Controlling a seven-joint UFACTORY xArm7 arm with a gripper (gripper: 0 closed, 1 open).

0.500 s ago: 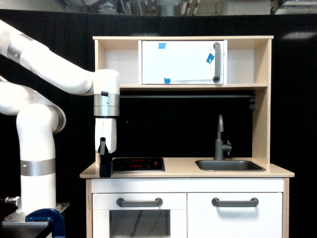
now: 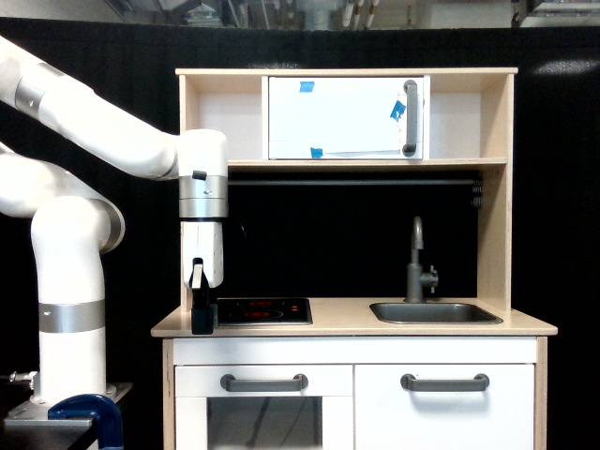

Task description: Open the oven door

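Oven door (image 2: 342, 117) sits shut in the upper shelf of the play kitchen, at 12 o'clock in the exterior view; vertical grey bar handle (image 2: 410, 117) runs along its 3 o'clock edge, small blue tape pieces (image 2: 307, 86) on the panel. Open cubby at 9 o'clock of the door, equally wide one at 3 o'clock. Wide clear gap between shelf underside and countertop (image 2: 347, 323), broken by the faucet (image 2: 417, 272) over the sink (image 2: 434, 312).

Arm comes in from 9 o'clock, wrist turned straight down. Gripper (image 2: 202, 314) hangs at the counter's 9 o'clock end, just beside the hob (image 2: 262, 310), well apart from the door. Finger spread: cannot tell, seen edge-on
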